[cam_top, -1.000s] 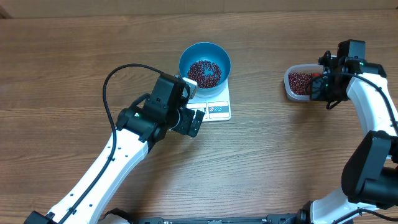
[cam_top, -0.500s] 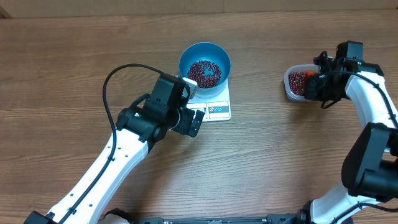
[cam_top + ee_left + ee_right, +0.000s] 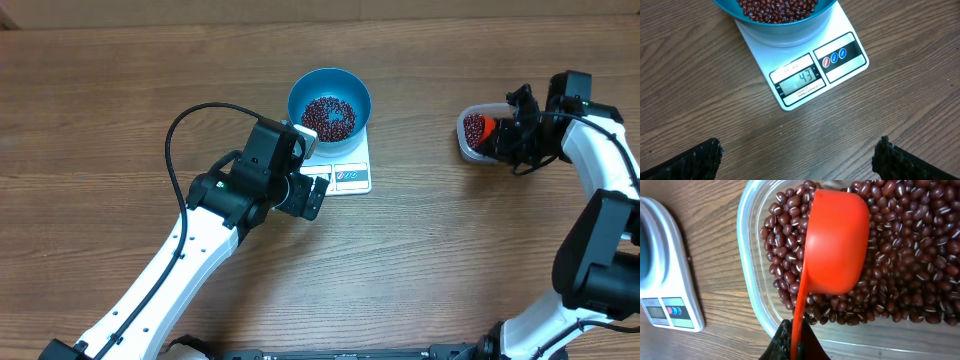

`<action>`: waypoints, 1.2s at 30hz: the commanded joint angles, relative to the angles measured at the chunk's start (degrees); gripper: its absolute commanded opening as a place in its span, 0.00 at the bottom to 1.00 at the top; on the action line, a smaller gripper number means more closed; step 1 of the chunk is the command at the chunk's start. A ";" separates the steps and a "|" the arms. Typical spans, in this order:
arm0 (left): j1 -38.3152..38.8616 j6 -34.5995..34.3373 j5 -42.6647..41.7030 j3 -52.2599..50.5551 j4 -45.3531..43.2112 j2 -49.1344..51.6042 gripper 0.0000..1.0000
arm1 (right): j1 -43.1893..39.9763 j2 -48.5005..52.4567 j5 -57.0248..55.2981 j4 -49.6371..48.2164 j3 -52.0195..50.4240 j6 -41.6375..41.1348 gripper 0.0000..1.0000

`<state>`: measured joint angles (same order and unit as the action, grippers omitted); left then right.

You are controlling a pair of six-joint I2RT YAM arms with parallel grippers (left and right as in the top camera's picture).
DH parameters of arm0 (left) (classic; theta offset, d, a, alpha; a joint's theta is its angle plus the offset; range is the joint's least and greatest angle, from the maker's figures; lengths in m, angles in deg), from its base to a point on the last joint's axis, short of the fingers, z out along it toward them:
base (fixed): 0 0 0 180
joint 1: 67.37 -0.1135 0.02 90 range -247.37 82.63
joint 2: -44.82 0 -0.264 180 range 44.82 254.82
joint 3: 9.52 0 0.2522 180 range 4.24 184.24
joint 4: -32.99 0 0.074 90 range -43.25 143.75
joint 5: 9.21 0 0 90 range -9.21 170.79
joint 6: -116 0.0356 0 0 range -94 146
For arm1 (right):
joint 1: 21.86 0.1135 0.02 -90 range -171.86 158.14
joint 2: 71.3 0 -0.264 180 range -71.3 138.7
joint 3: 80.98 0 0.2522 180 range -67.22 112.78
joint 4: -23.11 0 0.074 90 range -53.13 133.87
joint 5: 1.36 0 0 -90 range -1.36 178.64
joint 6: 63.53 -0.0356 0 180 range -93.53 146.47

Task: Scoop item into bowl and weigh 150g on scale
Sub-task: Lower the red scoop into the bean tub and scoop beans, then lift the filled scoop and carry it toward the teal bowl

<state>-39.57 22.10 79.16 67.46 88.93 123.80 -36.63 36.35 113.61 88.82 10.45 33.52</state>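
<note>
Beans (image 3: pixel 328 115) lie in the blue bowl (image 3: pixel 300 90) on the scale (image 3: pixel 352 176) and in the clear tub (image 3: pixel 747 275). Right gripper (image 3: pixel 793 342) is clenched on the handle of the orange scoop (image 3: pixel 837 245), whose cup sits in the tub. Left gripper (image 3: pixel 797 159) hangs released near the scale.

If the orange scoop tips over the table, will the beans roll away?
Probably. The beans are small, smooth, loose ovals, so they would likely spill from the scoop and scatter. The table is flat wood, so strays might keep rolling. They look hard, unlikely to break.
</note>
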 commanded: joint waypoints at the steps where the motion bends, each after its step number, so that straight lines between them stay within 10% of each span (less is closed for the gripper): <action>1: 0.46 1.36 0.17 -0.17 -0.04 0.09 1.00 | -1.51 2.75 8.00 1.18 -0.46 -1.20 0.04; 36: 0.46 1.36 0.17 -0.17 -0.04 0.09 1.00 | -16.96 4.02 32.96 5.55 -0.46 7.93 0.04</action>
<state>-39.57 22.12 79.16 67.46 88.93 123.80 -52.26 40.09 141.00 93.49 10.31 37.52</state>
